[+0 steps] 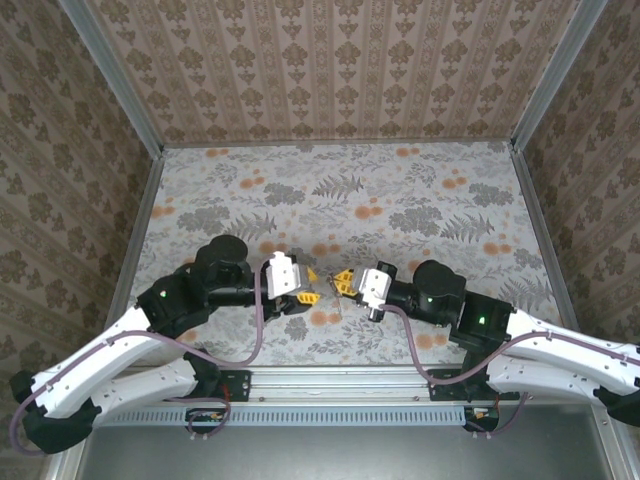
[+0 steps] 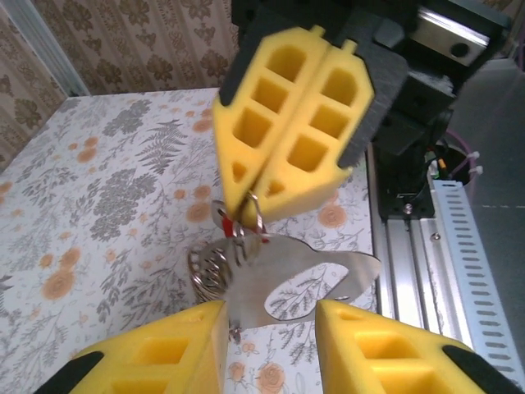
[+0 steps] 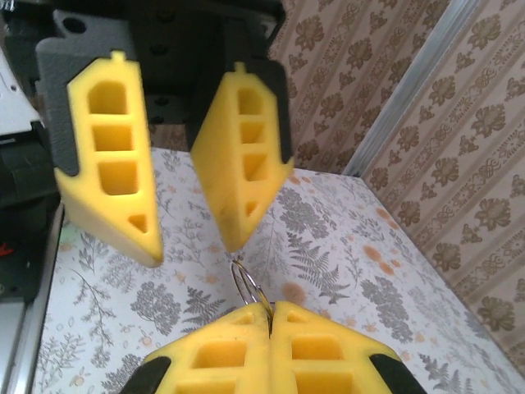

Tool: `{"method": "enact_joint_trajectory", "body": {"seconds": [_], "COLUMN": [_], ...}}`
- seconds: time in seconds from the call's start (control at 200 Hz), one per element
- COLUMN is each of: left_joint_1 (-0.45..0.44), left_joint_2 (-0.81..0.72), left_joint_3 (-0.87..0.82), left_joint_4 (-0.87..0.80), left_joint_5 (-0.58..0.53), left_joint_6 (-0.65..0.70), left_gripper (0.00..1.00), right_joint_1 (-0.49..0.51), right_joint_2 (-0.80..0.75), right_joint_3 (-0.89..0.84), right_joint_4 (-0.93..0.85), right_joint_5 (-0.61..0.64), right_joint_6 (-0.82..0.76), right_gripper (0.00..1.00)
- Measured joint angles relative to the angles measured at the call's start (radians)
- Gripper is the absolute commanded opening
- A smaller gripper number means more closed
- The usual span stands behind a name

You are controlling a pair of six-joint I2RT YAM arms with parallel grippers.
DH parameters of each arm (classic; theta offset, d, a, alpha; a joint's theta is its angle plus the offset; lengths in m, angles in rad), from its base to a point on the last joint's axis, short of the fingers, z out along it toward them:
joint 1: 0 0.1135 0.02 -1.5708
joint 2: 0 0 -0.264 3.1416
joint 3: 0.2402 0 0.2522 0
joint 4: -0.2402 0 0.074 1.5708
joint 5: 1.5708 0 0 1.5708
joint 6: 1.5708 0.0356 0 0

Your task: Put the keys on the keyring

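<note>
My right gripper [image 2: 253, 205] is shut on a thin wire ring [image 3: 248, 287], pinched at the seam of its pads [image 3: 271, 308]. From that ring hang the red-headed keys [image 2: 223, 222], a small wire coil [image 2: 209, 267] and the keyring [image 2: 283, 267], a flat dull-metal loop with an oval cut-out. My left gripper [image 2: 271, 328] is open. Its yellow pads stand either side of the keyring's lower edge, and the left pad [image 2: 164, 345] covers the loop's bottom corner. In the top view the left gripper [image 1: 308, 285] and the right gripper [image 1: 343, 281] face each other tip to tip, above the table's near middle.
A floral cloth covers the table [image 1: 350, 190], and patterned walls close it in on three sides. An aluminium rail [image 2: 410, 246] with the arm bases runs along the near edge. Cables [image 1: 262, 320] loop from both wrists.
</note>
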Motion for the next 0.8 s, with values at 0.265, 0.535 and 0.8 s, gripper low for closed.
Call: {"method": "enact_joint_trajectory", "body": {"seconds": [0.265, 0.535, 0.8], "left_joint_1": [-0.019, -0.069, -0.085], "left_joint_2": [0.044, 0.101, 0.101], "left_joint_3": [0.075, 0.097, 0.098], "left_joint_4": [-0.018, -0.06, -0.066], "left_joint_5": [-0.043, -0.088, -0.148], "left_joint_6": [0.038, 0.068, 0.086], "left_gripper": [0.31, 0.27, 0.03], "right_joint_1": [0.062, 0.068, 0.081], "right_joint_2": [0.056, 0.067, 0.071], "right_joint_3": [0.04, 0.067, 0.068], "right_joint_4": [-0.046, -0.061, -0.077], "right_joint_5": [0.099, 0.145, 0.155], "right_joint_6": [-0.051, -0.051, -0.051], "right_gripper": [0.0, 0.0, 0.0]}}
